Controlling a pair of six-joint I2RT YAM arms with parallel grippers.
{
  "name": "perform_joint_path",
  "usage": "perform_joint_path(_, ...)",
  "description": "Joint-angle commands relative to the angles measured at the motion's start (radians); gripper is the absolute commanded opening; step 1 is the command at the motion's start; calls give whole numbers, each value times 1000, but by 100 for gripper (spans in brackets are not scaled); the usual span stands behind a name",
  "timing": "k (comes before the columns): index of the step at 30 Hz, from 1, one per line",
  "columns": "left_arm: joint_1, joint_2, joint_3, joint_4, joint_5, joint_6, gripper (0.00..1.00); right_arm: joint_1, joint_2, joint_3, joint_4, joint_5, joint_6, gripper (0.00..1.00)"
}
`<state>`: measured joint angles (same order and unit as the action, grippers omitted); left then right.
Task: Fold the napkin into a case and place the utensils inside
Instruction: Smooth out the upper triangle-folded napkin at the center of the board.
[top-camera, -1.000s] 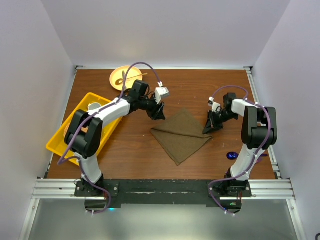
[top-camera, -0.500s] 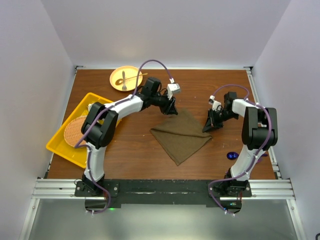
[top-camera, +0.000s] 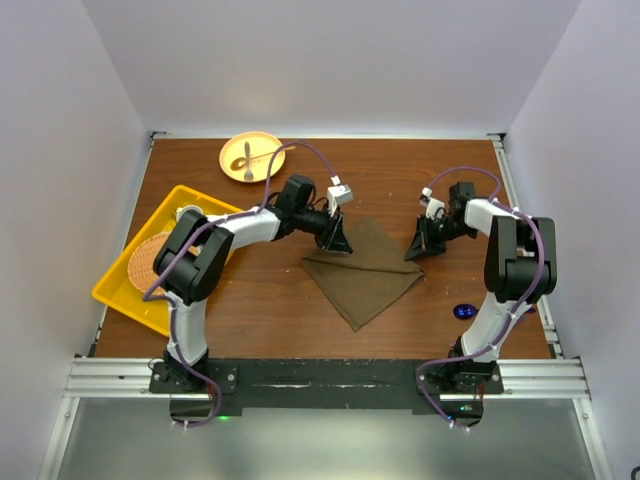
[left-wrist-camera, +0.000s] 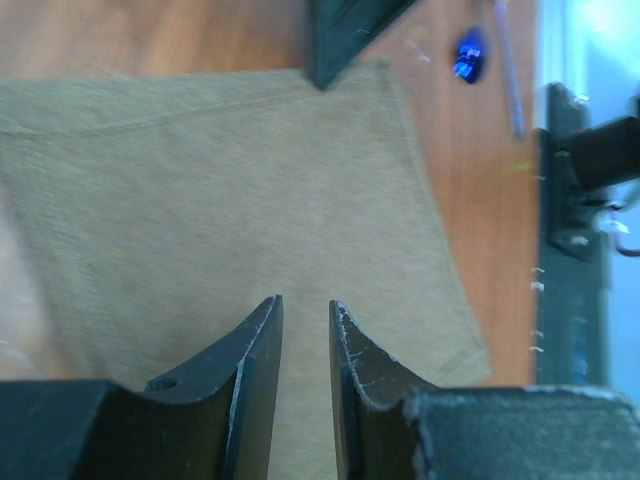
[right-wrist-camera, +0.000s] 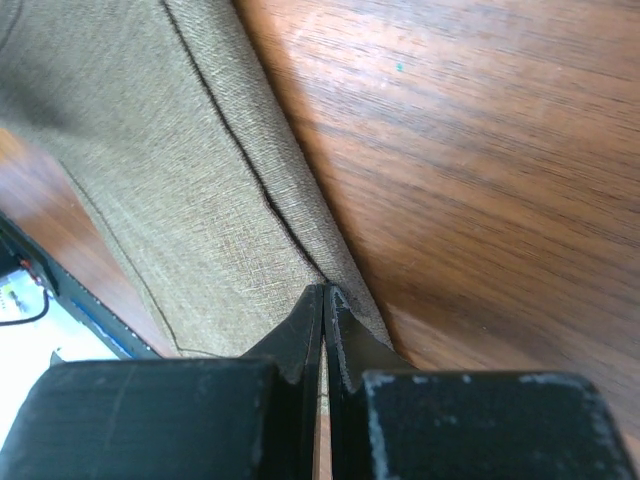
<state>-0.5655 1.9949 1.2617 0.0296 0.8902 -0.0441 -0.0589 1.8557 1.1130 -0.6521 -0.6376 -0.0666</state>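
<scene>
while the napkin lies flat as a diamond toward the arm bases from the yellow plate, well apart from it, its fold line runs crosswise between the two arms, with one corner pointing to the back wall and the opposite one to the bases. the left gripper hangs at the napkin edge facing the plate, jaws a narrow gap apart with nothing seen between them. the right gripper is closed tight at the corner farthest from the plate; whether it pinches cloth cannot be told.

Plain olive-brown napkin, yellow plate
</scene>
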Motion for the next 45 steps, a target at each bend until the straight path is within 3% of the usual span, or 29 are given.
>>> perform_joint_path(1,-5,-87,-68,144,90,-166,30,2,-38,-10,28,45,24,0)
perform_joint_path(11,-1,-16,-120,262,76,-351,32,4,-35,-22,29,81,24,0)
perform_joint_path(26,62,185,-102,334,55,-493,33,2,-38,7,-9,67,-15,0)
perform_joint_path(27,64,189,-97,332,56,-493,33,2,-50,17,-24,58,-30,10)
perform_joint_path(30,65,212,-79,297,50,-481,33,2,-102,73,-108,-10,-97,28)
perform_joint_path(31,65,214,-76,287,50,-471,33,2,-122,93,-131,-39,-126,44)
perform_joint_path(34,65,212,-73,262,29,-456,32,2,-188,116,-190,-141,-163,66)
perform_joint_path(37,65,214,-73,260,27,-456,32,7,-225,107,-175,-244,-128,80)
perform_joint_path(45,65,223,-68,248,12,-450,32,175,-113,35,35,-461,109,84)
